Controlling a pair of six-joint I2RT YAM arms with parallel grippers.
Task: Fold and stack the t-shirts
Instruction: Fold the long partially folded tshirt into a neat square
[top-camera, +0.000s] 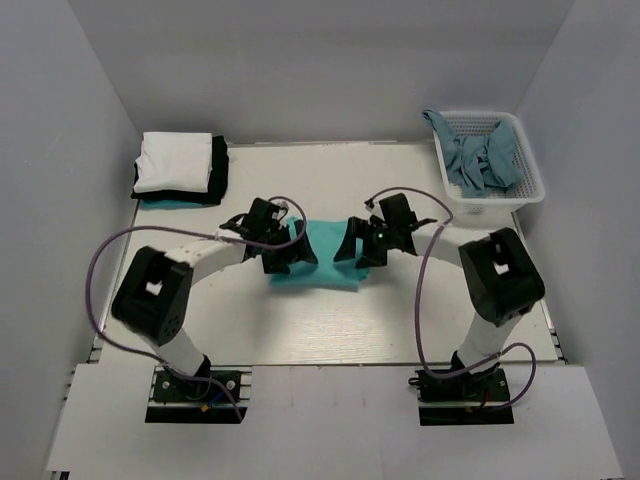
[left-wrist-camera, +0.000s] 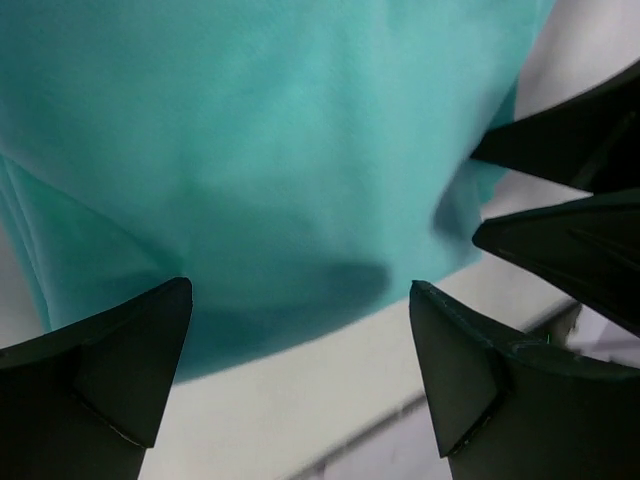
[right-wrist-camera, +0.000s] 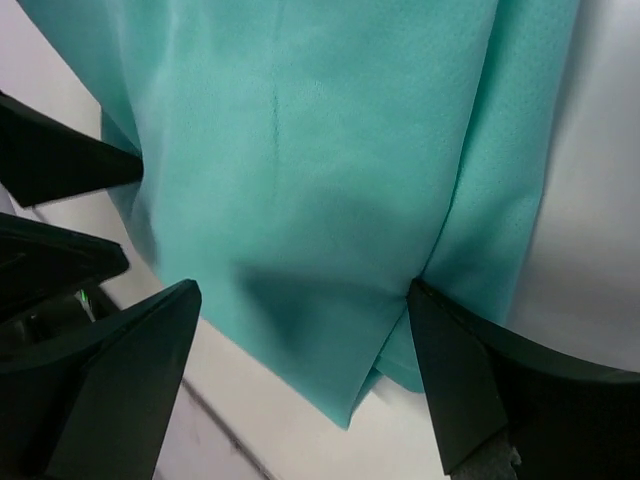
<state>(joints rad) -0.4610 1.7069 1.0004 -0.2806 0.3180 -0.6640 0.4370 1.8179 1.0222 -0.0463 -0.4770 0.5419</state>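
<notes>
A folded turquoise-green t-shirt (top-camera: 325, 257) lies flat at the table's centre. My left gripper (top-camera: 283, 250) hovers over its left end, jaws open and empty; the left wrist view shows the shirt (left-wrist-camera: 260, 150) below, its near edge between my fingers (left-wrist-camera: 110, 370). My right gripper (top-camera: 362, 245) hovers over its right end, open and empty; the right wrist view shows the shirt (right-wrist-camera: 310, 150) with a folded corner between my fingers (right-wrist-camera: 470, 380). A stack of folded shirts sits at the back left: white (top-camera: 175, 160) on black (top-camera: 217, 170) on teal (top-camera: 165, 202).
A white lattice basket (top-camera: 500, 195) at the back right holds crumpled grey-blue cloth (top-camera: 480, 160). White walls enclose the table on three sides. Purple cables loop beside each arm.
</notes>
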